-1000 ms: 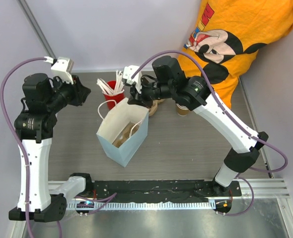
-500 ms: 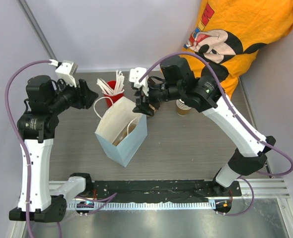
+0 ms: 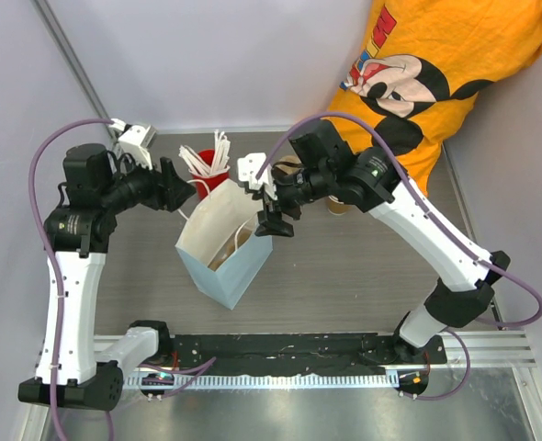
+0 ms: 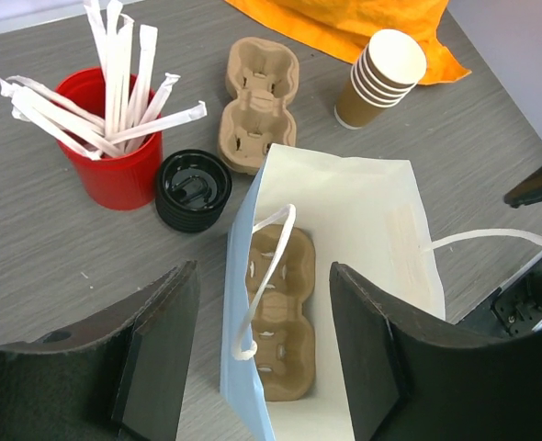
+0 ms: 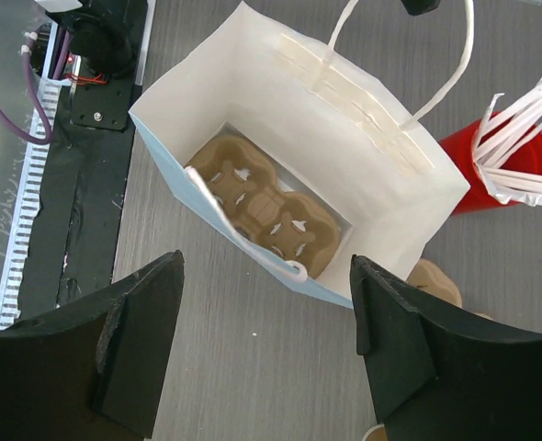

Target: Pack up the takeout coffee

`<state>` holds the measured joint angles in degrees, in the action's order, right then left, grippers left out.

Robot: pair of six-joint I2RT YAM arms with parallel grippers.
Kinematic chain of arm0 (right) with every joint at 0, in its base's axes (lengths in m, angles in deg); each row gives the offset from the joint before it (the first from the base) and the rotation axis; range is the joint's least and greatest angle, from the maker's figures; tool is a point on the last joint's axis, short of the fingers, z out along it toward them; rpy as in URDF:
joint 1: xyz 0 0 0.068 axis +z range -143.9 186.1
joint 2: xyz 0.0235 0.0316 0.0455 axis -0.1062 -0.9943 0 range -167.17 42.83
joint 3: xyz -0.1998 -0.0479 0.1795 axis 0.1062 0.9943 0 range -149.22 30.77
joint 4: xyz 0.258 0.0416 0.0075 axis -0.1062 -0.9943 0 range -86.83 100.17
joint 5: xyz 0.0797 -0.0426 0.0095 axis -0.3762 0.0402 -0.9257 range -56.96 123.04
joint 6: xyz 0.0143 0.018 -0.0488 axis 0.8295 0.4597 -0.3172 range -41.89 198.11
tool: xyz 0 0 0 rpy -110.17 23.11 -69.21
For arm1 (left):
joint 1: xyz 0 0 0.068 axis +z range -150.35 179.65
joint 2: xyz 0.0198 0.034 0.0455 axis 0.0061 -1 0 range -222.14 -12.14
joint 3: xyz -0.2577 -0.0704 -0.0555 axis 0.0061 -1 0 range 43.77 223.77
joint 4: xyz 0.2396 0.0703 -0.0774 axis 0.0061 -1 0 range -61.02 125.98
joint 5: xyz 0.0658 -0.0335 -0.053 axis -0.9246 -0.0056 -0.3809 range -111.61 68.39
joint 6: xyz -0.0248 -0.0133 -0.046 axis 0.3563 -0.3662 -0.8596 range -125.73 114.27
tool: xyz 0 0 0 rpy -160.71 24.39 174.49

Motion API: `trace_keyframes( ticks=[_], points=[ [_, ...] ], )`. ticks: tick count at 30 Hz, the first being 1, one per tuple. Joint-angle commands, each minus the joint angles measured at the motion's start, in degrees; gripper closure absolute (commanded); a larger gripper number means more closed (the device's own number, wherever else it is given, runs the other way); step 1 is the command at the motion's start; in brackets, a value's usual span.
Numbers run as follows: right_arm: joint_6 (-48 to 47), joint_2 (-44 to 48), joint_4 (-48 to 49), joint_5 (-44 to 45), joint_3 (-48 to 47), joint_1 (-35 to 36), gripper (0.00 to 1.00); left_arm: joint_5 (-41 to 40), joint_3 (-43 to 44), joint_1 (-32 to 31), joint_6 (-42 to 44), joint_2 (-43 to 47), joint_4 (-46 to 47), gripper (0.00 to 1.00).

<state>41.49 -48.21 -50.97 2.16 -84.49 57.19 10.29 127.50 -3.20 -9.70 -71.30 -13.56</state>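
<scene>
Surface (image 4: 50, 266): grey, wood-grain.

Blue paper bag (image 4: 344, 207), white inside, stands upright near the middle with its mouth open. A brown pulp cup carrier (image 4: 276, 322) lies flat on the bag's bottom.

Takeout coffee: in parts, outside the bag.
- Brown paper cups (image 4: 381, 73), white inside, stand nested in one upright, open-topped stack on the surface, beyond the bag's far right corner.
- Black lid (image 4: 193, 190) sits well apart from them, on the surface just beside the red cup (image 4: 115, 165) and close to the bag's far left corner. It looks like a short stack of lids, count unclear.

Red cup holds white wrapped sticks (image 4: 124, 73), fanned out. A second carrier (image 4: 257, 101) lies on the surface between the red cup and the paper cups, just behind the lid.

Left end effector (image 4: 264, 354): above the bag's left side, fingers spread wide, gripping nothing.

Right end effector (image 5: 269, 340): above the bag's right side, fingers also spread wide, gripping nothing.

Both wrist views look down into the bag's mouth.

Orange cloth with a cartoon mouse print at the far right corner
</scene>
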Motion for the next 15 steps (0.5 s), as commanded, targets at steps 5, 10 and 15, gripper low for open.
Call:
trace_keyframes(
  ticks=[5,10,15],
  points=[
    [0.0,-3.1,2.3,-3.1,-2.4,0.0,0.35,2.6,-1.7,0.3,1.2,0.3,2.6,0.52],
    [0.2,-4.2,1.9,-3.6,-4.1,0.1,0.55,3.0,-2.0,0.3,1.8,0.3,2.1,0.73],
    [1.5,-4.8,2.0,-3.8,-6.1,0.1,0.98,1.3,-0.5,0.3,1.9,0.4,2.3,0.95]
  ],
)
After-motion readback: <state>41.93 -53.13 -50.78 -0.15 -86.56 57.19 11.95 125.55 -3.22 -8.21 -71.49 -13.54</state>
